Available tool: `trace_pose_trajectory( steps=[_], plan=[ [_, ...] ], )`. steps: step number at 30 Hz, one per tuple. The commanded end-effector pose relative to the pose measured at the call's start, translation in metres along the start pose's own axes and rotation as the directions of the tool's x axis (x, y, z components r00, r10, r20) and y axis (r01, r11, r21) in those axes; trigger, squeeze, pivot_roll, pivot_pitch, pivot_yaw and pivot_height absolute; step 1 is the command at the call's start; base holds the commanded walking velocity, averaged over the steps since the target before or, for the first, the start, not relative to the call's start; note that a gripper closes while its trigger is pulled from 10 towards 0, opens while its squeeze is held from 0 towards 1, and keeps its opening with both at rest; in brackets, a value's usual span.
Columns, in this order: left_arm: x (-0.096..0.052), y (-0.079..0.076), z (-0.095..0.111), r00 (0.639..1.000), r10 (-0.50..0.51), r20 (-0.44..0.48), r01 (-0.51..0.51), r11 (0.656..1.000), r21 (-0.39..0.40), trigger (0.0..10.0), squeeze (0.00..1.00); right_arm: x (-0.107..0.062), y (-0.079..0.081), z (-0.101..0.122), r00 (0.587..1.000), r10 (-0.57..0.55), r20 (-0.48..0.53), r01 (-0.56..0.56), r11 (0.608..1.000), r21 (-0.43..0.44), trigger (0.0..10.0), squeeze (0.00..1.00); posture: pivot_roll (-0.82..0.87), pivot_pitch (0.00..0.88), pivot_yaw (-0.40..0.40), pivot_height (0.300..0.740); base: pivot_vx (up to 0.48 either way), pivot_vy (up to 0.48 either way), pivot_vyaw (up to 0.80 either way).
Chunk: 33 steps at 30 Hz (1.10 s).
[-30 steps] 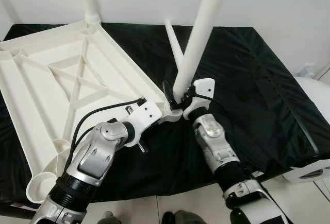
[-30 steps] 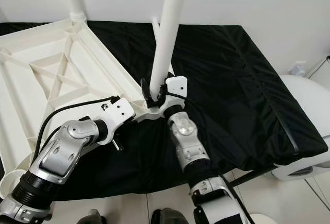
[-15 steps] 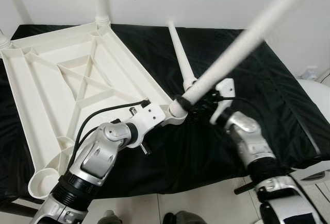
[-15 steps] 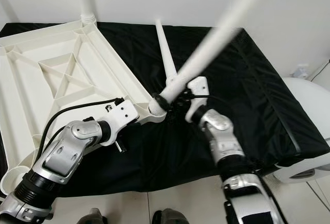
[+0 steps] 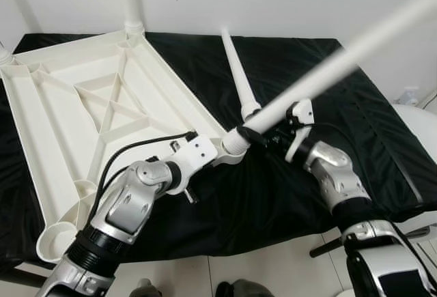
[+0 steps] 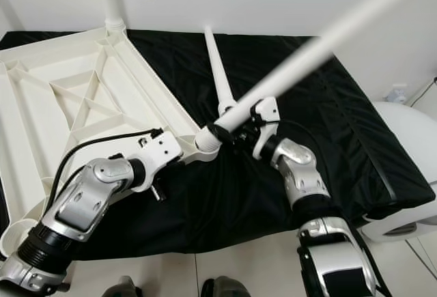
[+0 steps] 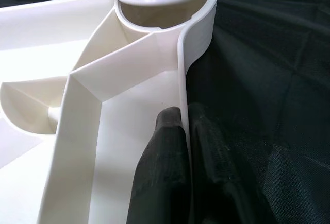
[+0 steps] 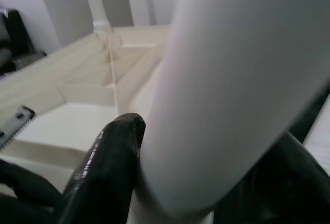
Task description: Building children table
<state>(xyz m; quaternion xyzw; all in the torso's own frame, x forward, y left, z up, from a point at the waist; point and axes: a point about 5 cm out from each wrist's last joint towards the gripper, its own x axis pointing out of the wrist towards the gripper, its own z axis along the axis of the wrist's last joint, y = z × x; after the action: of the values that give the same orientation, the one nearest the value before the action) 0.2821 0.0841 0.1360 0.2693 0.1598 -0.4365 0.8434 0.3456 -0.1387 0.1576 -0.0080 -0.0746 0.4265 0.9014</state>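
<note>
Right jaws round tilted table leg (image 5: 321, 78); left jaws pinching tabletop rim (image 7: 181, 80)

The scene is seen from head height by the paired eye views, angled forward and down over both silver arms onto the inverted white tabletop (image 5: 102, 106) and black cloth (image 5: 355, 92), the same area being shared with a slight sideways offset. The left wrist view is taken at very close range along the left gripper (image 7: 183, 147), whose fingers pinch the tabletop's rim just below a corner socket (image 7: 162, 7). The right wrist view is pressed against the table leg (image 8: 232, 90) clasped in the right gripper (image 8: 206, 183), with the tabletop beyond.
</note>
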Motion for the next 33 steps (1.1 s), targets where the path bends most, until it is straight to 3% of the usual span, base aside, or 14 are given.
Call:
trace_pose_trajectory(
  steps=[1,9,12,18,19,20,21,25,33],
  plan=[
    [-0.001,0.004,-0.011,0.998,0.043,-0.047,-0.043,0.999,-0.006,10.0,0.00,-0.008,-0.014,0.004,0.996,-0.087,0.018,0.086,0.996,0.020,0.0,0.00,0.05,0.018,-0.073,0.740,0.000,0.000,0.00],
    [-0.001,0.003,-0.011,0.998,0.044,-0.045,-0.045,0.999,-0.010,10.0,0.00,0.000,-0.016,0.010,0.991,-0.117,0.062,0.113,0.991,0.066,0.0,0.00,0.05,0.016,-0.077,0.740,0.000,0.000,0.00],
    [-0.002,0.002,-0.011,0.998,0.046,-0.044,-0.047,0.999,-0.014,10.0,0.00,0.011,-0.009,0.012,0.990,-0.099,0.096,0.090,0.992,0.093,0.0,0.00,0.06,0.014,-0.083,0.740,0.000,0.000,0.00],
    [-0.002,0.002,-0.012,0.998,0.049,-0.044,-0.050,0.999,-0.019,10.0,0.00,0.016,-0.001,0.011,0.991,-0.084,0.108,0.073,0.993,0.095,0.1,0.00,0.06,0.014,-0.089,0.740,0.000,0.000,0.00],
    [-0.002,0.001,-0.012,0.998,0.050,-0.044,-0.051,0.999,-0.020,10.0,0.00,0.018,0.002,0.011,0.991,-0.089,0.103,0.080,0.993,0.093,6.2,0.00,0.06,0.013,-0.090,0.740,0.000,0.000,0.00],
    [-0.002,0.001,-0.012,0.998,0.050,-0.044,-0.051,0.999,-0.020,10.0,0.00,0.018,0.002,0.011,0.991,-0.089,0.103,0.080,0.993,0.093,6.2,0.00,0.06,0.013,-0.090,0.740,0.000,0.000,0.00],
    [-0.002,0.001,-0.012,0.998,0.049,-0.043,-0.050,0.999,-0.020,10.0,0.00,0.021,0.004,0.012,0.992,-0.094,0.084,0.086,0.992,0.095,10.0,0.00,0.06,0.012,-0.091,0.740,0.000,0.000,0.00],
    [-0.001,-0.001,-0.011,0.998,0.045,-0.037,-0.045,0.999,-0.020,10.0,0.00,0.029,0.011,0.013,0.997,-0.083,-0.007,0.083,0.996,0.043,10.0,0.00,0.05,0.009,-0.090,0.740,0.000,0.000,0.00],
    [0.001,-0.001,-0.011,0.998,0.053,-0.022,-0.054,0.998,-0.020,10.0,0.00,0.030,0.009,0.027,0.991,-0.131,0.020,0.132,0.991,-0.016,10.0,0.00,0.05,0.005,-0.096,0.740,0.000,0.000,0.00]
  ],
)
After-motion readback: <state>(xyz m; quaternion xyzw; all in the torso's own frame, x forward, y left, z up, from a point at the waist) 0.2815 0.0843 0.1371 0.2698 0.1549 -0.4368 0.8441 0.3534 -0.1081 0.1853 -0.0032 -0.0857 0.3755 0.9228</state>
